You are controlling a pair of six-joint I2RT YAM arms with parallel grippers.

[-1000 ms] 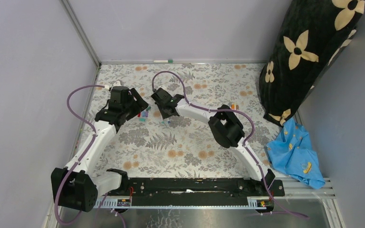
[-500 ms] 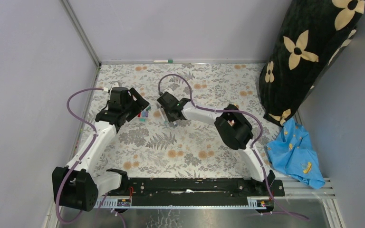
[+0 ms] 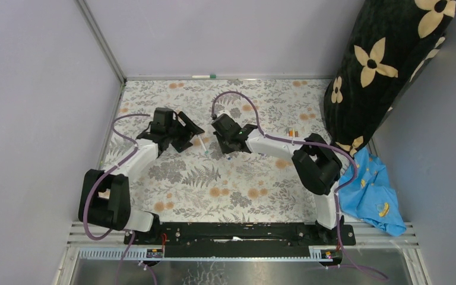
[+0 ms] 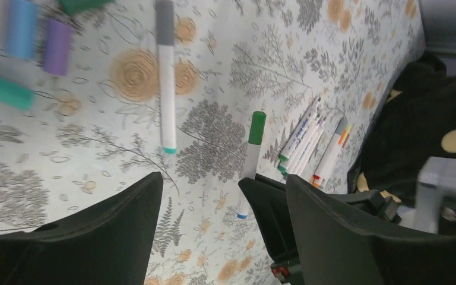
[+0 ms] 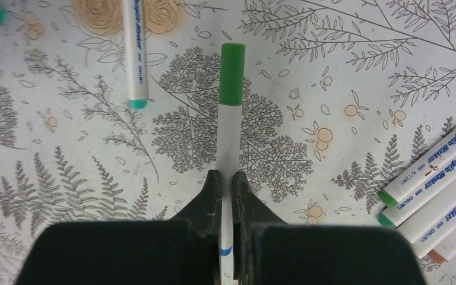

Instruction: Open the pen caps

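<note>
My right gripper (image 5: pixel 226 184) is shut on the white barrel of a pen whose green pen cap (image 5: pixel 232 74) points away from it, over the floral mat. In the left wrist view that green cap (image 4: pixel 257 127) shows ahead, with the right fingers (image 4: pixel 267 202) on the barrel below it. My left gripper (image 4: pixel 222 181) is open, with nothing between its fingers, just left of the right gripper (image 3: pixel 228 142) in the top view. A second pen (image 5: pixel 135 53) with a teal tip lies to the left. Loose blue (image 4: pixel 21 29), purple (image 4: pixel 56 44) and teal (image 4: pixel 3 89) caps lie further off.
Several more capped pens (image 5: pixel 439 178) lie bunched on the mat to the right. A black flowered cushion (image 3: pixel 386 65) leans in the far right corner, with a blue cloth (image 3: pixel 371 193) below it. One pen (image 3: pixel 203 76) lies against the back wall.
The right gripper has closed on the green-capped pen and drifted right. The left arm has swung right, its gripper moving off the loose caps towards the right gripper and opening wider.
</note>
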